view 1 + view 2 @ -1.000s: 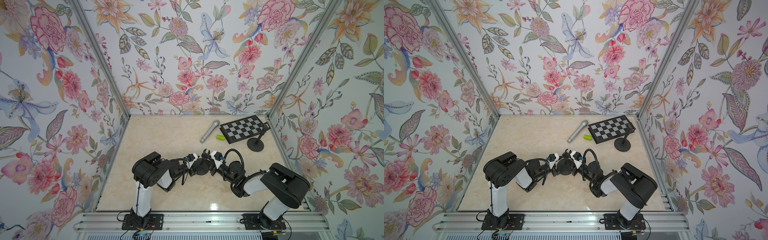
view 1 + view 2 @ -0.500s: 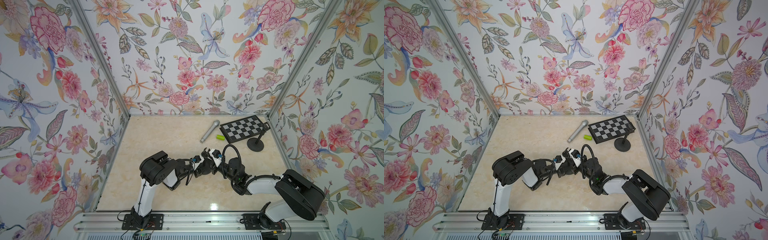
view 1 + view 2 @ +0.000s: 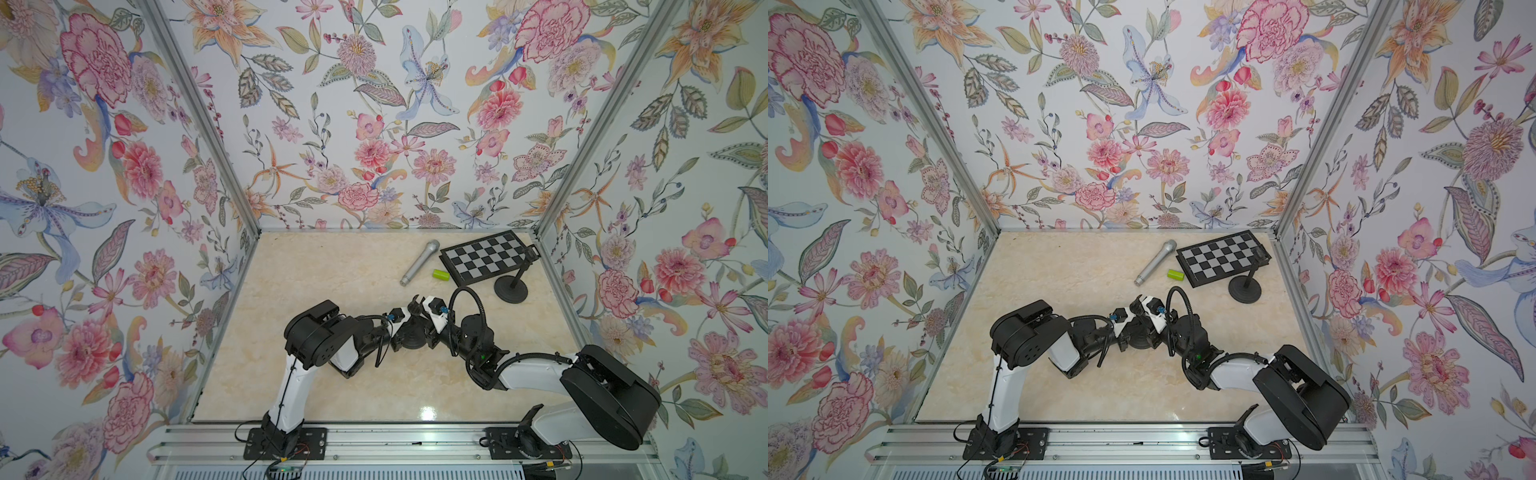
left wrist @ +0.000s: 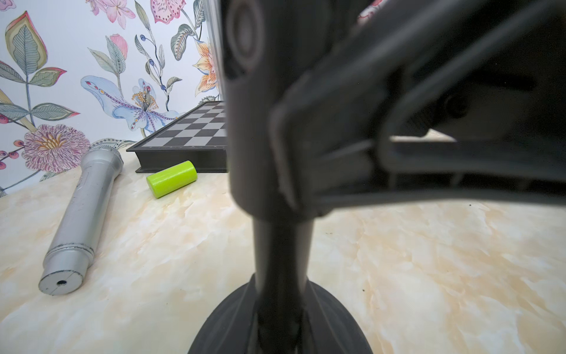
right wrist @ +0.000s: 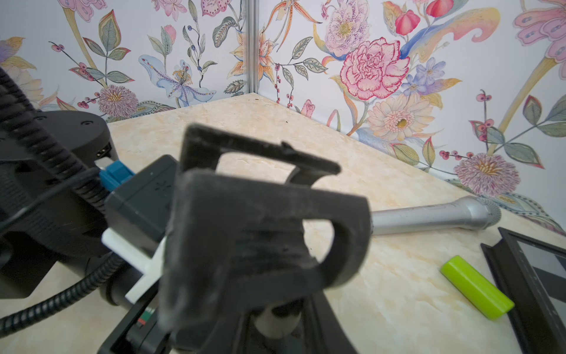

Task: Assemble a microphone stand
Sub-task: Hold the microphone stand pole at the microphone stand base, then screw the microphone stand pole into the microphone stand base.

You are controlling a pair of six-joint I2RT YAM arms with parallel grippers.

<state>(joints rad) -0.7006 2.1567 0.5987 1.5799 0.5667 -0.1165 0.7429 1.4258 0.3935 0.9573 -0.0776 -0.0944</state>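
Left wrist view puts the stand pole (image 4: 281, 254) right in front of me, upright on its base (image 4: 333, 318) mid-way across the counter (image 3: 332, 291). My right gripper (image 3: 419, 309) has its jaws clamped on the pole's upper part. The left gripper (image 3: 409, 330) jaws are clenched at the pole, but I cannot tell whether they pinch it. The microphone (image 3: 419, 262) lies flat, well apart.

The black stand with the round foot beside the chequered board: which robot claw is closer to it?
Right. The right gripper sits just nearer the black round-footed stand, on the side facing it; the left gripper is beyond the right one, slightly farther off.
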